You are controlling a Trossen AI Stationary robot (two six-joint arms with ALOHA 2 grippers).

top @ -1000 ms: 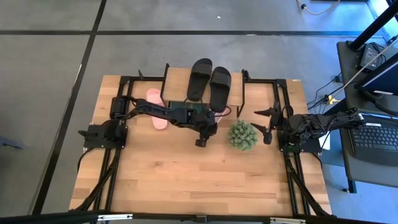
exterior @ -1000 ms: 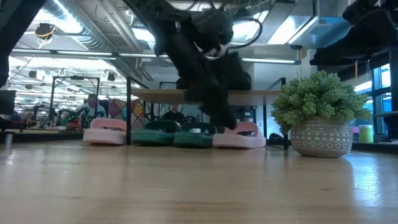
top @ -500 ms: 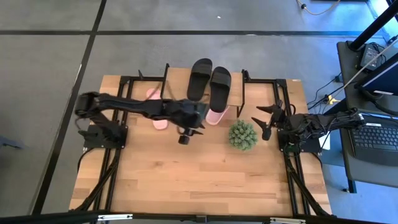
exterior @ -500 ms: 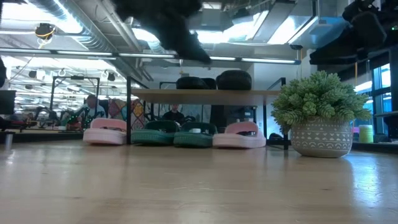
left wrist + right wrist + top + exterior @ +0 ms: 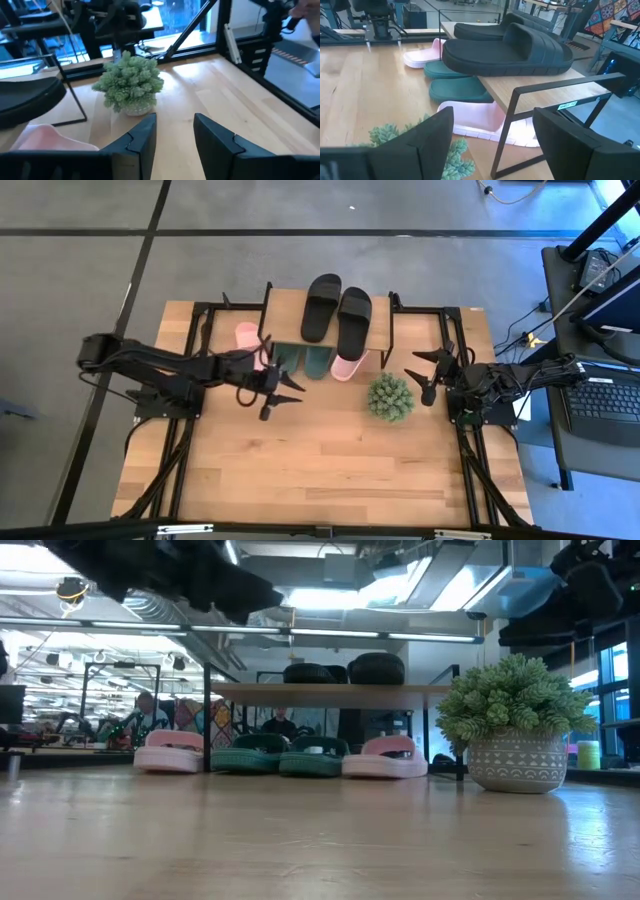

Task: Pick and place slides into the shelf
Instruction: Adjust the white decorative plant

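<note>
The shelf stands at the table's far middle. The black slides lie on its plank top. The dark green slides rest on the table under it. One pink slide lies under its right end, and the other lies just left of it. My left gripper is open and empty above the table, near and left of the shelf. In its wrist view it faces the plant. My right gripper is open and empty at the right, and in its wrist view it faces the shelf.
A spiky green plant in a pale pot stands right of the shelf, between the two grippers. It also shows in the low view. Bare wooden tabletop fills the near half. Black frame rails run along both sides.
My left gripper has drawn away from the pink slide at the shelf's right end. It has gone toward the table's left edge and risen toward the top of the low view. All the slides have stayed where they were.
</note>
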